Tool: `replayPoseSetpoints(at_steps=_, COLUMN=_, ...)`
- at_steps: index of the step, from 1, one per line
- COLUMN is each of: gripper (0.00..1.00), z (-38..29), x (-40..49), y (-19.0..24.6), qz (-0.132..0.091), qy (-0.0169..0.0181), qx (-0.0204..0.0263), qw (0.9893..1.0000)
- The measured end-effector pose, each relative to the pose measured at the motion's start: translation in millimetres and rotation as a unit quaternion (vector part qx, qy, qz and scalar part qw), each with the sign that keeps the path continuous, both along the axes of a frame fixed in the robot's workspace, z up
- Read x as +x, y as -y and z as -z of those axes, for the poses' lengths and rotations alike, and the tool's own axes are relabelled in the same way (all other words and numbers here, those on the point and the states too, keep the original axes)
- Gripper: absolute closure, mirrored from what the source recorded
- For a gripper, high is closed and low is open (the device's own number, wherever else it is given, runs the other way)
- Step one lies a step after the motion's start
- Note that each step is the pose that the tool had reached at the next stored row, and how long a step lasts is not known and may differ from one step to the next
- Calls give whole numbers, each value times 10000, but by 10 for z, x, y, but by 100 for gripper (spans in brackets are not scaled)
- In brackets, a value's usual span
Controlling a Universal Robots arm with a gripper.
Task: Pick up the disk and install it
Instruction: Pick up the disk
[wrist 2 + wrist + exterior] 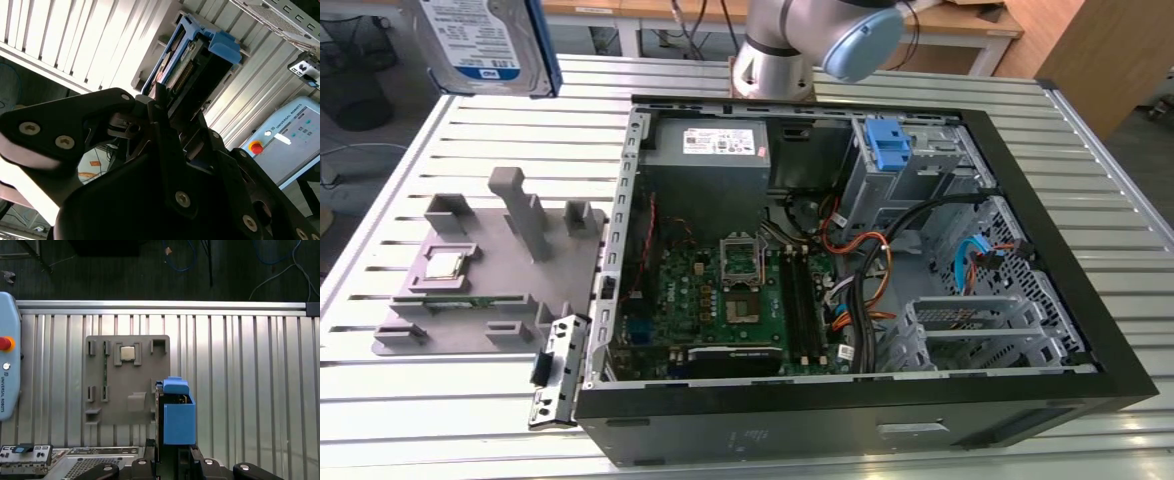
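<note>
The disk (480, 45), a silver-grey drive with a white-and-blue label in a blue carrier, hangs high above the slatted table at the exterior view's far left, its upper part cut off by the picture's edge. In the second wrist view my gripper (165, 107) is shut on one end of the disk (182, 65), whose blue tab points away from me. The first wrist view shows the disk (175, 415) edge-on, rising from the gripper (170, 462) over the edge of the grey fixture plate (127, 400).
An open computer case (1067, 250) lies on the table, with motherboard (734, 290), cables and a blue bracket (887, 150) at its drive bay. The grey fixture plate (480, 290) holds a small silver chip (444, 263). A control pendant (7, 370) lies nearby.
</note>
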State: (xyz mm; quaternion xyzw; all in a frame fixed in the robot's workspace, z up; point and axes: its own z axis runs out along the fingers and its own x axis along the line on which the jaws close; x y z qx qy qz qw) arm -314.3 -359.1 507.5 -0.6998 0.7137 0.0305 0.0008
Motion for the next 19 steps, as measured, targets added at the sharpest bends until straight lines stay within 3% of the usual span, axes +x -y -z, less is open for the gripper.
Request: replayPoseSetpoints(at_steps=19, gripper=65, z=0, x=738, y=0, qz=0, qy=0, qx=0, qw=10000)
